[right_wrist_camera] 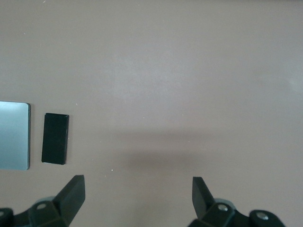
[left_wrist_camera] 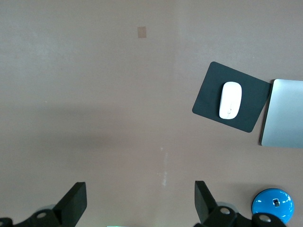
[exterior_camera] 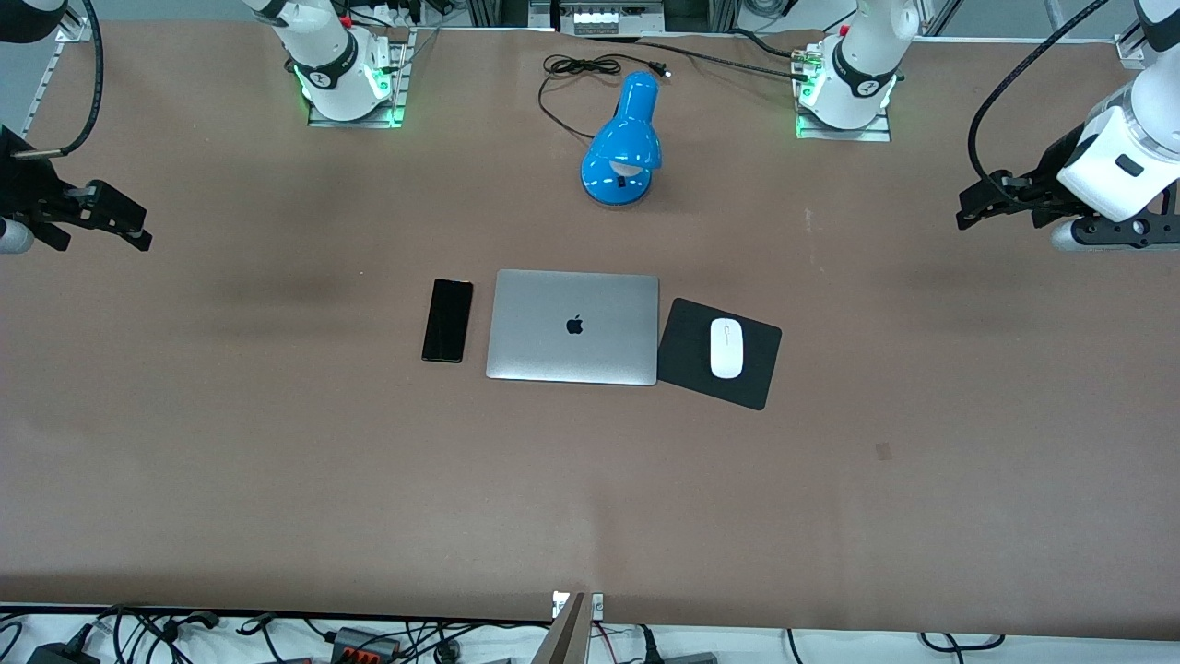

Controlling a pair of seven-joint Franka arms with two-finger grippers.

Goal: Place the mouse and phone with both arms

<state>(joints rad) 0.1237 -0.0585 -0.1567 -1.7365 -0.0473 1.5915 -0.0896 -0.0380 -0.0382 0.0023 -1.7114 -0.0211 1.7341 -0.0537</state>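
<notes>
The white mouse [exterior_camera: 726, 348] lies on a square black mouse pad [exterior_camera: 684, 367], beside the laptop toward the left arm's end of the table. It also shows in the left wrist view [left_wrist_camera: 230, 100]. The black phone [exterior_camera: 447, 320] lies flat beside the laptop toward the right arm's end, and shows in the right wrist view [right_wrist_camera: 55, 138]. My left gripper [exterior_camera: 979, 205] hangs open and empty over bare table at its own end [left_wrist_camera: 141, 203]. My right gripper [exterior_camera: 103, 242] hangs open and empty over bare table at its own end [right_wrist_camera: 138, 198].
A closed silver laptop [exterior_camera: 573, 326] lies between the phone and the mouse pad. A blue desk lamp [exterior_camera: 625, 138] with a black cord stands farther from the front camera than the laptop, between the arm bases. Brown table surface surrounds them.
</notes>
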